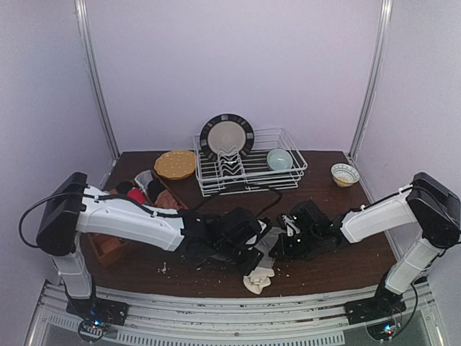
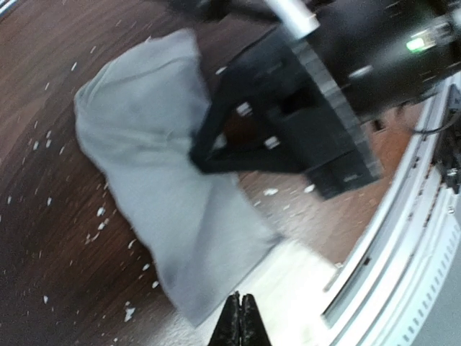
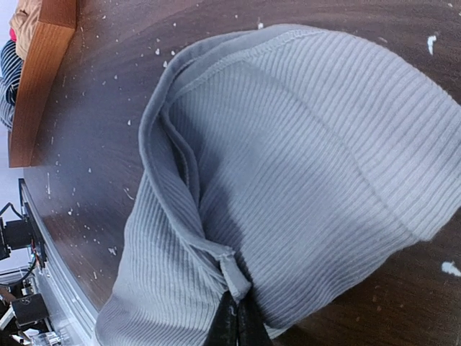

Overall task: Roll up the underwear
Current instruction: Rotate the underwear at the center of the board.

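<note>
Underwear (image 3: 310, 144): grey, ribbed, crumpled on brown surface (image 3: 101, 144) near front edge, between both arms. Right end effector (image 3: 238, 326) pressed together, pinching folded seam of the cloth. Left end effector (image 2: 241, 323) pressed together at the cloth's lower edge, beside pale cloth (image 2: 288, 277); whether it pinches fabric, cannot tell. White crumbs (image 2: 101, 216) scattered around. Wooden box (image 1: 108, 246) with more garments well apart, at left.

Count, all views:
- Arms: two, left arm (image 1: 130, 220) and right arm (image 1: 378, 216).
- Wire dish rack (image 1: 248, 173): one.
- Bowls: two, pale blue bowl (image 1: 279, 158) and patterned bowl (image 1: 345, 174).
- Dark-rimmed plate (image 1: 227, 137): one.
- Orange-brown round dish (image 1: 175, 164): one.
- Wooden box (image 1: 108, 246): one.
- Grey ribbed underwear (image 3: 310, 166): one.
- Cream cloth (image 1: 258, 280): one.
</note>
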### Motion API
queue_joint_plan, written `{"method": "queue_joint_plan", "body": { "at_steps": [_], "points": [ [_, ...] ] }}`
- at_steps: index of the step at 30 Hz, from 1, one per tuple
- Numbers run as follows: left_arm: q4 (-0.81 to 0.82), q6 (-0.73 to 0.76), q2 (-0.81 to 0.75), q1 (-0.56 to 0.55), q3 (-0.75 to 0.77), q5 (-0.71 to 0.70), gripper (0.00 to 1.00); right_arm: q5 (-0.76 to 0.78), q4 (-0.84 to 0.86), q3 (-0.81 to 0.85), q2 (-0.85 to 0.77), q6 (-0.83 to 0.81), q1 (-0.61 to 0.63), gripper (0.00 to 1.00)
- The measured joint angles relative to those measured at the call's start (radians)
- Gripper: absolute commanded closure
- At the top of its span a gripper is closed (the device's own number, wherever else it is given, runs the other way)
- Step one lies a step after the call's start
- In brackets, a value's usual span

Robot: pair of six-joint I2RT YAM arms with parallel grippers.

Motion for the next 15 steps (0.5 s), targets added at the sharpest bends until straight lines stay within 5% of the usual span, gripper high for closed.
{"method": "queue_joint_plan", "body": {
  "at_steps": [7,15],
  "points": [
    [0.020,0.059,0.074,-0.005,0.108,0.076,1.00,-0.011,0.077,-0.011,0.024,0.018,-0.004,1.00],
    [0.046,0.065,0.138,-0.005,0.018,0.103,1.00,-0.025,0.112,-0.013,0.039,0.029,-0.004,1.00]
  ]
}}
